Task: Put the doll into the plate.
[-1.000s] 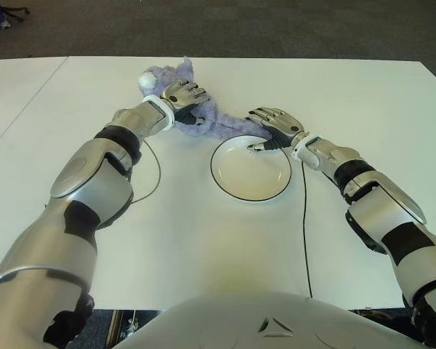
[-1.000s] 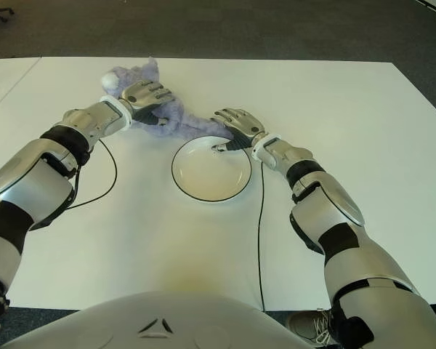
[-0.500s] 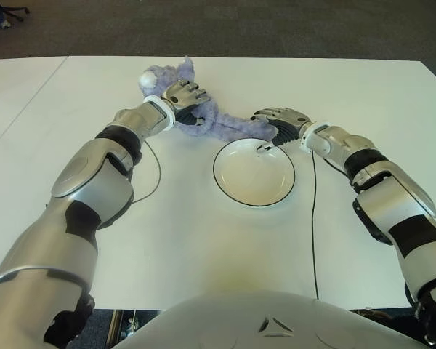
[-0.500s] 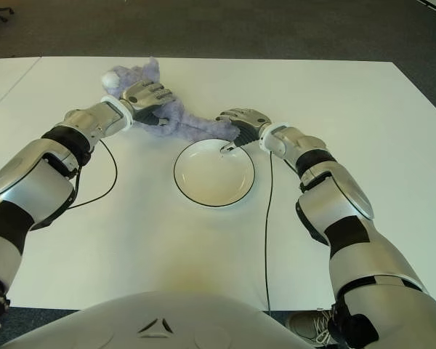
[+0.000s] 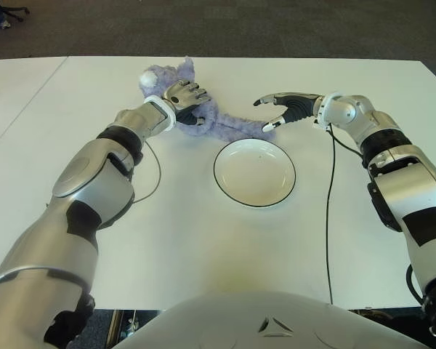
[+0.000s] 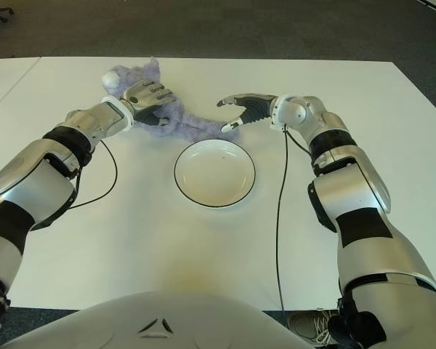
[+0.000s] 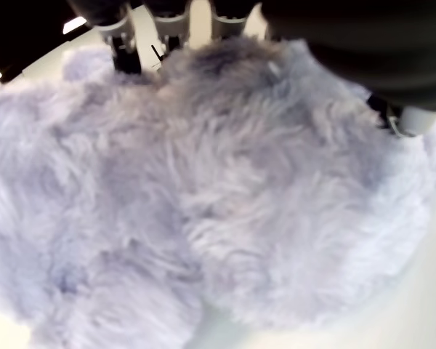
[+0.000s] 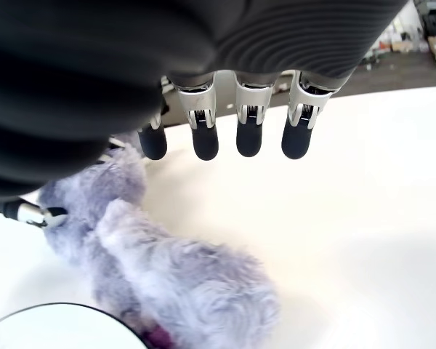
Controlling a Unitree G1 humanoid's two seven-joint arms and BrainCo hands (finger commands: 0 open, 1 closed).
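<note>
Clearly the grasp is the step in hand: the left hand (image 5: 183, 95) sits on top of the doll (image 5: 212, 123), its fingers (image 7: 126, 45) still spread open over the lilac fur, and the left wrist view shows the plush filling the palm. Whether there is a hold firm enough to lift, I cannot tell. The right hand (image 5: 285, 107) hovers just beyond the doll's near end, fingers (image 8: 249, 129) stretched out and holding nothing, above the worktop (image 5: 363, 218). The doll lies stretched across the worktop behind the plate (image 5: 254, 173), its tail end just beside the plate's far rim and not inside it. The plate holds nothing so far. Next, as I judge it, the left hand must lift the limp body clear of the rim and carry it toward the robot, over the plate's middle, before letting go.
</note>
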